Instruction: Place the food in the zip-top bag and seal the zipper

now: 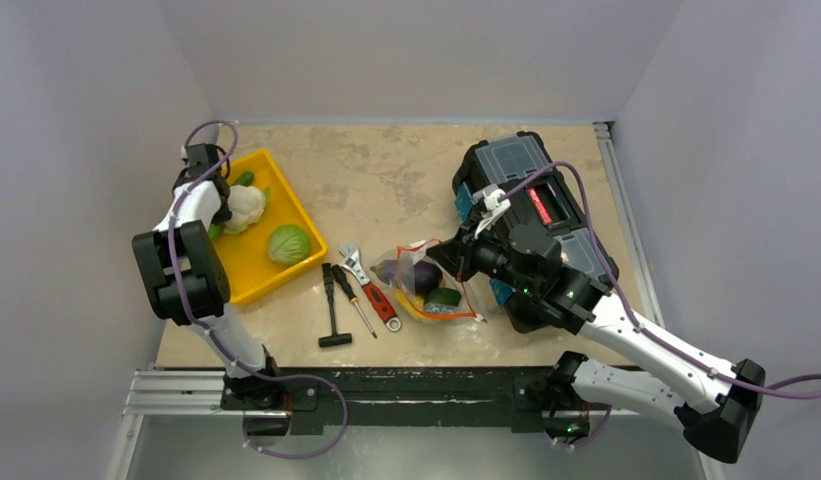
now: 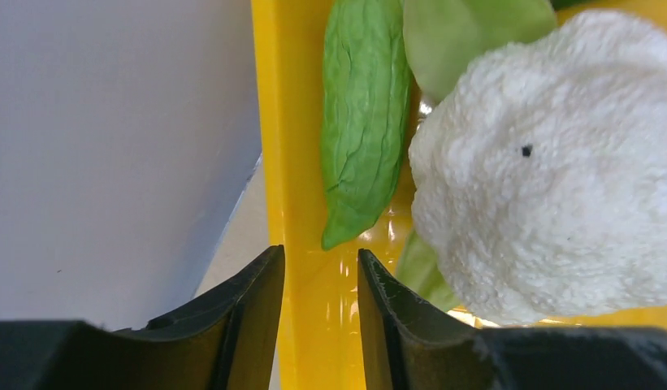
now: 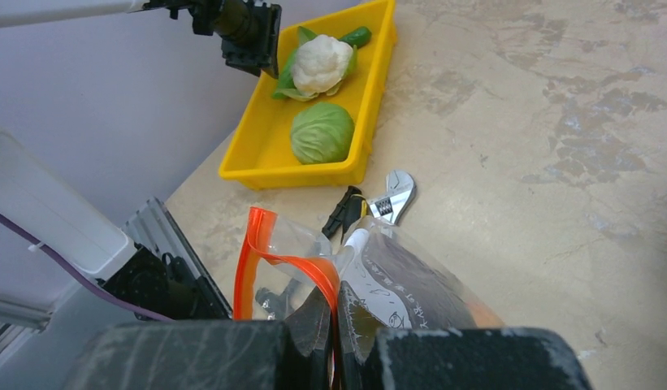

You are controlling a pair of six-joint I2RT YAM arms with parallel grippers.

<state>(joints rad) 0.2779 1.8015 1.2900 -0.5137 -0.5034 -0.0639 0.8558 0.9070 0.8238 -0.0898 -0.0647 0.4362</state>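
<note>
The zip-top bag (image 1: 426,280) lies at mid-table holding a dark purple eggplant (image 1: 411,272), a green piece (image 1: 444,297) and a bit of yellow. My right gripper (image 3: 336,317) is shut on the bag's red-orange zipper (image 3: 293,262) and lifts that edge; the bag's mouth gapes open. My left gripper (image 2: 320,284) is over the left rim of the yellow tray (image 2: 301,203), its jaws a narrow gap apart and empty. A wrinkled green piece (image 2: 362,122) lies just ahead of it beside the white cauliflower (image 2: 549,179). A dark green piece (image 1: 244,179) sits at the tray's far end.
The tray (image 1: 248,275) also holds a pale-green cabbage (image 1: 288,243). A red-handled wrench (image 1: 371,285), a screwdriver (image 1: 351,295) and a black T-handle tool (image 1: 331,310) lie between tray and bag. A black toolbox (image 1: 531,200) stands behind my right arm. The wall is close on the left.
</note>
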